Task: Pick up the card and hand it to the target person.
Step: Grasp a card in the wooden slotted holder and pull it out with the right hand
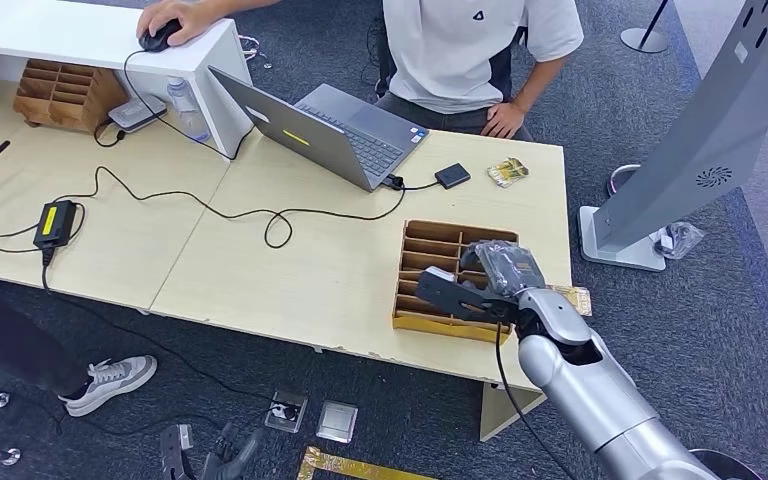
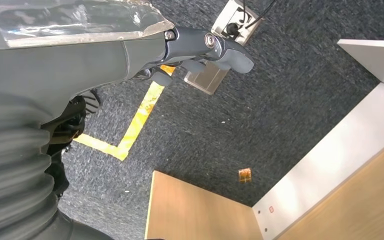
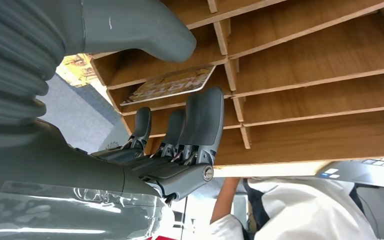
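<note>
Card retrieval is the step in hand, so start with the big picture: the long wooden table (image 1: 290, 270) carries a laptop (image 1: 335, 130), trailing cables, and, near your right end, the slotted wooden organizer (image 1: 440, 245) where the work happens. A person in a white shirt (image 1: 470, 45) sits across the table, probably your target for the handover.

Your right hand (image 1: 490, 280) hovers over the organizer's near compartments. From the right wrist camera, the thumb (image 3: 145, 30) and the darker fingers (image 3: 202, 120) are spread apart with nothing between them, and the card (image 3: 172, 85) stands leaning in one slot, between thumb and fingers but not yet touched as far as you can judge. Your left hand (image 2: 200, 47) hangs by the floor, fingers open, holding nothing.

To do this well, bring the thumb and fingers down on opposite faces of the card rather than onto the slot dividers; the walls are close on both sides and could block the closing. The card is thin and leans on edge, so you will likely not need to tip or slide an edge up before pinching. Close gently, confirm the card is seated, then lift straight out of the slot before you swing toward the person.

A loose gold card (image 1: 572, 298) also lies on the table just beside the organizer; leave it alone.
</note>
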Controlling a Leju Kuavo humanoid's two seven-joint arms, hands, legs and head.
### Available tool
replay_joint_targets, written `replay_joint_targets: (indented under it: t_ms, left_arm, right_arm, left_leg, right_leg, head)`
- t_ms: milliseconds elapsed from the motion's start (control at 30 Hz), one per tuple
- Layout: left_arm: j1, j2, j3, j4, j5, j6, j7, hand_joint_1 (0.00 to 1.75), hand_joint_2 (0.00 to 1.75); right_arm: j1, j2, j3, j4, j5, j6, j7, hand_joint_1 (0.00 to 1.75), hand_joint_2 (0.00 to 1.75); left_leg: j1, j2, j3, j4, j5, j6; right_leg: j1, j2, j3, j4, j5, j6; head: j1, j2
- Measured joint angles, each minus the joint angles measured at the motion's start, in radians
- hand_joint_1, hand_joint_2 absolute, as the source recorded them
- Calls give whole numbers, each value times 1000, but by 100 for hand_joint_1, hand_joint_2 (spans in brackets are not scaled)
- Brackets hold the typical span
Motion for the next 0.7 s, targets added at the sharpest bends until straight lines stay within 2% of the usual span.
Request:
replay_joint_targets:
  t_ms: [100,167,233,300,367,500,700]
  left_arm:
    - [0,2,2,1,0,-5,0,0,175]
    - [0,3,3,1,0,-9,0,0,175]
    - [0,3,4,1,0,-10,0,0,175]
    - [0,4,5,1,0,-13,0,0,175]
    - [0,5,5,1,0,-18,0,0,175]
    - [0,8,5,1,0,-26,0,0,175]
    - [0,11,5,1,0,-27,0,0,175]
  right_arm:
    - [1,-3,-1,3,-1,0,3,98,175]
    - [1,-5,-1,5,-1,0,5,105,175]
    - [1,-8,-1,7,-2,0,8,124,175]
    - [1,-10,-2,7,-2,0,12,151,175]
    - [1,-13,-3,7,-2,-3,14,168,175]
    - [2,-16,-4,7,-1,-6,14,174,175]
    - [3,-17,-5,7,0,-20,13,175,175]
  left_leg:
    - [0,0,0,0,0,0]
    - [0,0,0,0,0,0]
    - [0,0,0,0,0,0]
    - [0,0,0,0,0,0]
    - [0,0,0,0,0,0]
    - [0,0,0,0,0,0]
    - [0,0,0,0,0,0]
  right_leg:
    - [0,0,0,0,0,0]
    - [0,0,0,0,0,0]
    - [0,0,0,0,0,0]
    - [0,0,0,0,0,0]
    - [0,0,0,0,0,0]
    - [0,0,0,0,0,0]
    - [0,0,0,0,0,0]
  head:
    - [0,0]
    - [0,0]
    - [0,0]
    - [0,0]
    - [0,0]
    - [0,0]
    - [0,0]
